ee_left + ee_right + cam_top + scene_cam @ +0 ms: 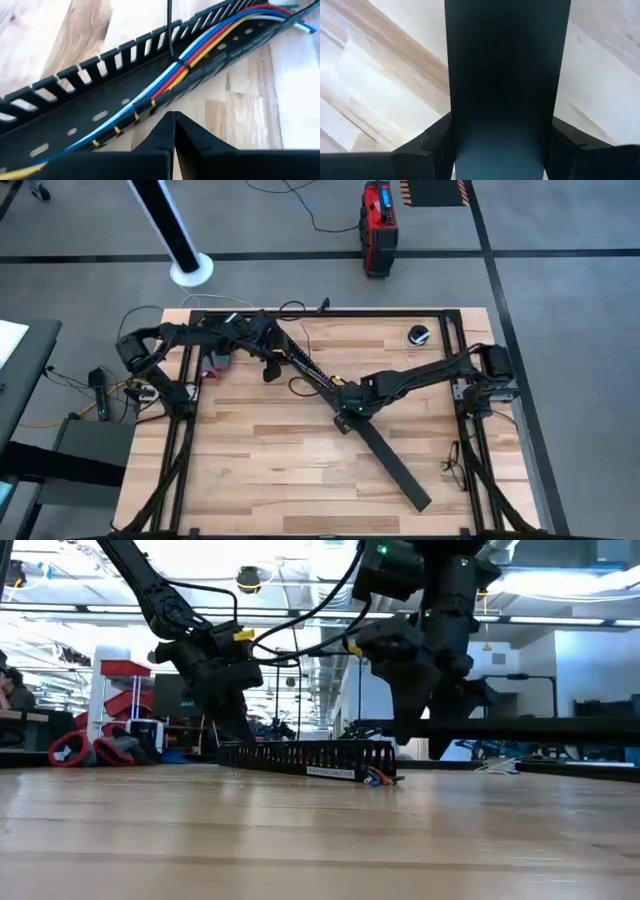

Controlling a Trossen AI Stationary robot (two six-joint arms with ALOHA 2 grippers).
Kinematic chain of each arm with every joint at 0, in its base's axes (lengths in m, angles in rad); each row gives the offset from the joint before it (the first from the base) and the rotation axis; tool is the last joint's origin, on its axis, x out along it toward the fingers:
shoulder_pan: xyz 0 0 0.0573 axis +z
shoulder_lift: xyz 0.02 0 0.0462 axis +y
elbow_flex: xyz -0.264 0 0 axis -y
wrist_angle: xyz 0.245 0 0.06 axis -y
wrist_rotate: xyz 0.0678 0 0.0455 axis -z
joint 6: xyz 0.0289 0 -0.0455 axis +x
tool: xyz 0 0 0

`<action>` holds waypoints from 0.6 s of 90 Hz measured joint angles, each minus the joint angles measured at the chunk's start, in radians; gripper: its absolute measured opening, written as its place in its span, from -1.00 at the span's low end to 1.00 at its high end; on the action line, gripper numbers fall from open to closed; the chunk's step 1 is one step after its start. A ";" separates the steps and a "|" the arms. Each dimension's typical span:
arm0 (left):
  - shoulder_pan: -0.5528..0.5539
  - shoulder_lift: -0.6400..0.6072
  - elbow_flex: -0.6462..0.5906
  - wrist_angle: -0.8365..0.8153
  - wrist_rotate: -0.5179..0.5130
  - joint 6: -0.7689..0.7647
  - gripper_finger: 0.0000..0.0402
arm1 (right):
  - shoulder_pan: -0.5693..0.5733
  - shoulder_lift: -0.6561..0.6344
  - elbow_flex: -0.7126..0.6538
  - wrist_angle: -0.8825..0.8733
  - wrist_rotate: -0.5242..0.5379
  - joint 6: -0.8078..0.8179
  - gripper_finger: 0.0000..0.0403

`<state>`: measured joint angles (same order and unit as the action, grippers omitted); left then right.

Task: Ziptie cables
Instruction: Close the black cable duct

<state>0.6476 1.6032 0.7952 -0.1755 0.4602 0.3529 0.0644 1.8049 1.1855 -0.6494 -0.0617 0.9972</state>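
Observation:
The cables (165, 82), blue, red, yellow and white wires, lie along the floor of the black slotted channel (305, 365), which rests on the table. A black ziptie (182, 65) loops around them, its tail standing up. My left gripper (173, 120) is shut and hangs close over the channel's near wall, by its far-left part (270, 368). My right gripper (345, 408) is shut on the flat black strip (390, 460), whose length runs toward the near right corner. My left gripper's shut fingertips (165, 131) stand just over the channel's side wall; I cannot tell whether they touch it. My right gripper pinches the flat strip across its width, one finger (427, 142) on each long edge (451, 125), near the strip's far-left end. The fingers come from above and point down. The strip's other end is up in the air above the table.
A small black round object (418, 335) sits at the far right of the table. A red and grey item (217, 362) lies by the left arm. Thin wire loops (452, 460) lie near the right edge. The near half of the table is bare wood.

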 joint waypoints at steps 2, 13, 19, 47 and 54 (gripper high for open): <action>0.000 0.000 0.000 0.002 0.009 -0.003 -1.00 | -0.001 0.000 0.000 0.003 0.000 0.001 0.01; -0.008 0.000 0.000 0.011 0.032 -0.010 -1.00 | -0.001 0.009 0.000 0.012 0.000 0.001 0.01; -0.014 0.000 0.000 0.011 0.032 -0.010 -1.00 | -0.001 0.020 0.000 0.017 0.000 0.005 0.01; -0.026 0.000 0.000 0.009 0.028 -0.010 -1.00 | -0.001 0.060 0.001 0.079 -0.024 0.023 0.01; -0.026 -0.001 0.000 0.011 0.028 -0.010 -1.00 | -0.001 0.056 0.001 0.078 -0.028 0.026 0.01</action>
<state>0.6220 1.6024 0.7952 -0.1647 0.4884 0.3428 0.0631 1.8610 1.1864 -0.5712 -0.0900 1.0236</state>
